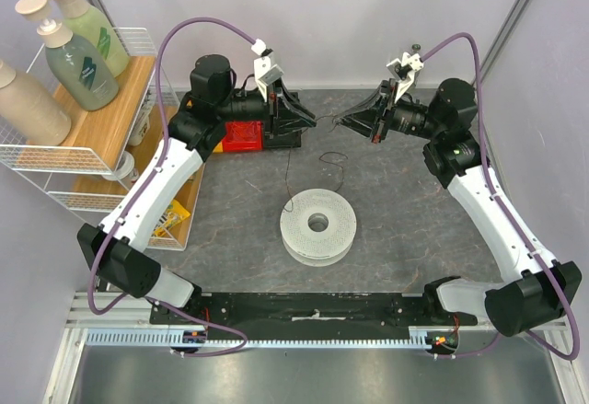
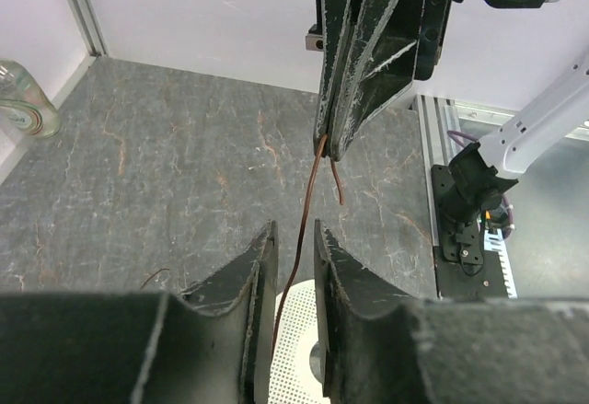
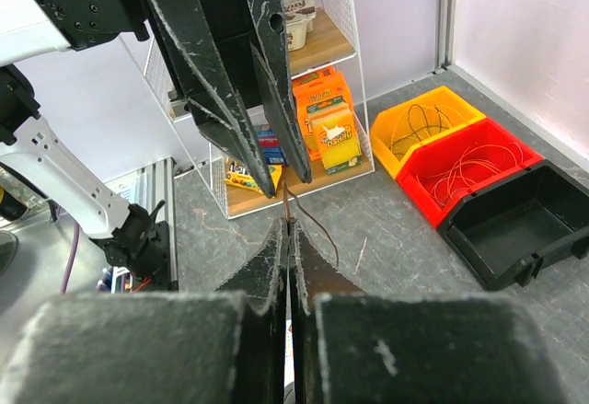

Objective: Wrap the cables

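Cable: a thread-thin wire (image 2: 307, 209), coppery brown in the left wrist view, running from the right gripper's tips down toward the white spool.
Right gripper (image 1: 342, 123): clenched. Its two fingers are pressed flat together on the cable, which comes out from between the tips with a short loose end curling off beside it.
Left gripper (image 2: 294, 231): released. Its fingers (image 2: 258, 261) stand apart with a plain gap between them.
Cable against the left jaws: it passes down through that gap, roughly midway, and touches neither finger as far as the wrist view shows.
Grippers to each other: tip to tip and near one another over the far part of the table (image 1: 230, 211), the right one's tips just beyond the left one's.
Spool (image 1: 296, 225): lies flat on the table between the two arms, nearer the bases than either gripper and well apart from both sets of jaws.
Cable's lower run: from above it shows as a fine dark line with a small loop, dropping from the grippers to the spool's far rim (where it meets the spool is too thin to make out).
Bins: a yellow bin (image 3: 419, 123) and a red bin (image 3: 469, 169), each holding coils of wire, with a black bin (image 3: 520, 225) beside them, all on the left arm's side.
Rack (image 1: 92, 151): a white wire shelf with bottles on it, at the table's left edge.
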Motion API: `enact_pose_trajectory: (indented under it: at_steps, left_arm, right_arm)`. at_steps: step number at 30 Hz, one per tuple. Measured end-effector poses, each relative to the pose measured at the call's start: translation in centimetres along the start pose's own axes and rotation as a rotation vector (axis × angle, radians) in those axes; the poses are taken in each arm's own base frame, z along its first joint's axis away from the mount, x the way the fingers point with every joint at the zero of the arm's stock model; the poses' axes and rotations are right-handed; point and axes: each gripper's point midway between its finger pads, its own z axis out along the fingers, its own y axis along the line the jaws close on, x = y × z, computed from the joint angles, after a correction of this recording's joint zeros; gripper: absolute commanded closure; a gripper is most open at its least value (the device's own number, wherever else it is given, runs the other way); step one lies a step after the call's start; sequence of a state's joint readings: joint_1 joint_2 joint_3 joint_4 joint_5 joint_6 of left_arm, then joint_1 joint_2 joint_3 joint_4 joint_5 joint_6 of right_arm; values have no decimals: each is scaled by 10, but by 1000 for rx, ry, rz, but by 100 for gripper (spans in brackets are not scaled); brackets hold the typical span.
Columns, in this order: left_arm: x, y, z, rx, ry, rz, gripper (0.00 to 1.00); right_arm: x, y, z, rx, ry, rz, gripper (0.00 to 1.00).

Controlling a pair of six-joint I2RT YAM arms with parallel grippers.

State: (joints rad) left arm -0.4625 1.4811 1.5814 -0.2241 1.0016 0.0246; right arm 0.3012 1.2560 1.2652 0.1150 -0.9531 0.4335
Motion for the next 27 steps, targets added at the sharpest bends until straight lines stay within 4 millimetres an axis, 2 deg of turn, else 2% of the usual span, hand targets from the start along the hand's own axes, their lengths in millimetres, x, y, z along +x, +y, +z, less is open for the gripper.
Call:
enact_pose_trajectory:
  at_steps: [4, 7, 12, 17, 22, 27]
  left_arm:
    - [1, 1, 0, -5, 4, 0, 81]
    - [1, 0, 1, -1, 4, 1, 81]
    - [3, -4, 5, 13, 8, -2, 98]
    - [5, -3, 7, 19, 9, -11, 98]
    - [-5, -5, 9, 30, -33, -36, 98]
    - [-6, -6, 13, 49, -70, -103, 98]
  right_arm:
    - [1, 1, 1, -3, 3, 1, 100]
    - [1, 2, 1, -5, 4, -3, 100]
    - [2, 4, 2, -11, 6, -3, 100]
    - [4, 3, 3, -11, 11, -9, 100]
    - [10, 4, 5, -13, 29, -25, 100]
    - [16, 12, 13, -43, 43, -20, 100]
